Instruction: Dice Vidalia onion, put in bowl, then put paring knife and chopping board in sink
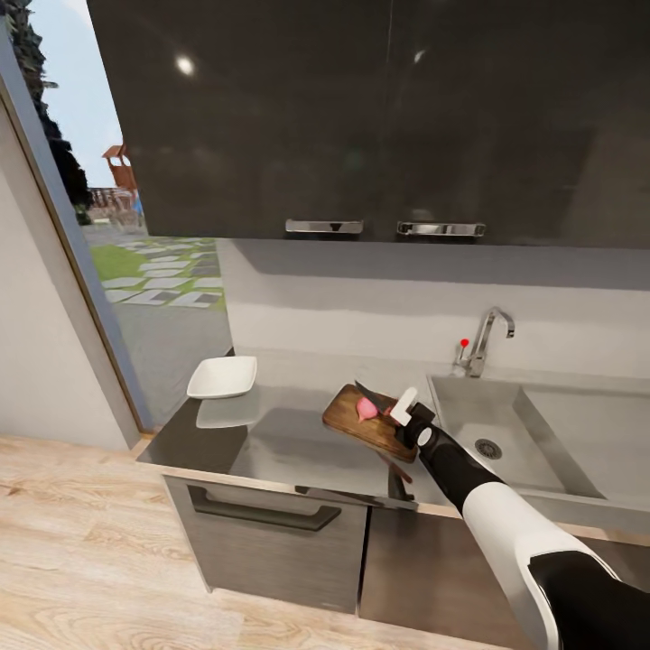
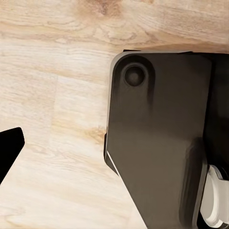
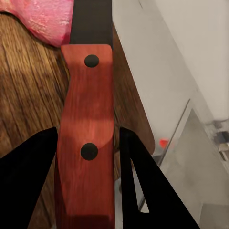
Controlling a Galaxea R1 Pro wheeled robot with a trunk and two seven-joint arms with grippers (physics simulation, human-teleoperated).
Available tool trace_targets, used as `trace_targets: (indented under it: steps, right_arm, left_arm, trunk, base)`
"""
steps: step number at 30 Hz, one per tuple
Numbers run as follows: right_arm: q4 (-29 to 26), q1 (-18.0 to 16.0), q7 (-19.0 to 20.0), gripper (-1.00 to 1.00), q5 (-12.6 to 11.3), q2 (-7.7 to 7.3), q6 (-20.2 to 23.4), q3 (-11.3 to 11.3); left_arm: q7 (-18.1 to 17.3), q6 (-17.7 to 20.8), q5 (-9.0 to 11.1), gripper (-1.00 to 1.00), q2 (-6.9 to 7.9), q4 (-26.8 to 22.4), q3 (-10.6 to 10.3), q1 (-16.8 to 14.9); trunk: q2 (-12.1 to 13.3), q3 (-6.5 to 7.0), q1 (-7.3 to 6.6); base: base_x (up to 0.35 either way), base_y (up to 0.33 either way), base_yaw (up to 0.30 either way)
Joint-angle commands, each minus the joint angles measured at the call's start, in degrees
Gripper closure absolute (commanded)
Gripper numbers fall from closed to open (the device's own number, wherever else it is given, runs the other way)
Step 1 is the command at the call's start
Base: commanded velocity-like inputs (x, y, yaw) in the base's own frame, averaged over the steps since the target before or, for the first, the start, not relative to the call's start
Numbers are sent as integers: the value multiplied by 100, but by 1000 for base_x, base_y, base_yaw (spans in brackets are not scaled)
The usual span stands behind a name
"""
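Head view: the right gripper [image 1: 403, 411] is extended over the chopping board [image 1: 350, 416], which lies on the countertop [image 1: 271, 442] just beside the sink [image 1: 469, 420]. The paring knife [image 1: 372, 397] is held with its dark blade above the pink onion [image 1: 366, 409] resting on the board. The white bowl [image 1: 223, 376] is seen well apart from the board, near the counter's window end. The chrome tap [image 1: 483, 338] is mounted behind the basin.

Right wrist view: the red handle of the knife [image 3: 87, 143] is pinched between the two dark fingers [image 3: 28, 176], pressed against both its sides; the onion [image 3: 45, 16] is seen past the handle, on the board [image 3: 24, 86].

Left wrist view: the wooden floor [image 2: 52, 95] and a dark part of the robot's body [image 2: 157, 138] are shown. One dark fingertip of the left gripper [image 2: 9, 148] is visible at the edge; whether that claw is spread or pressed together cannot be told.
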Motion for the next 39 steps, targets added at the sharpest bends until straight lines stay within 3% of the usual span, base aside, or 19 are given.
trace_targets:
  steps: [1,39]
  right_arm:
    - [-13,-3,29,100,60,-2,34,13]
    - [-110,-3,31,100,44,1,34,5]
  left_arm:
    - [35,-11,38,-100,4,-8,-27,1]
    - [35,-11,42,-100,4,1,-24,1]
  trunk:
    - [-12,-12,4]
    - [-12,-12,4]
  base:
    - [0,0,0]
    - [0,17,0]
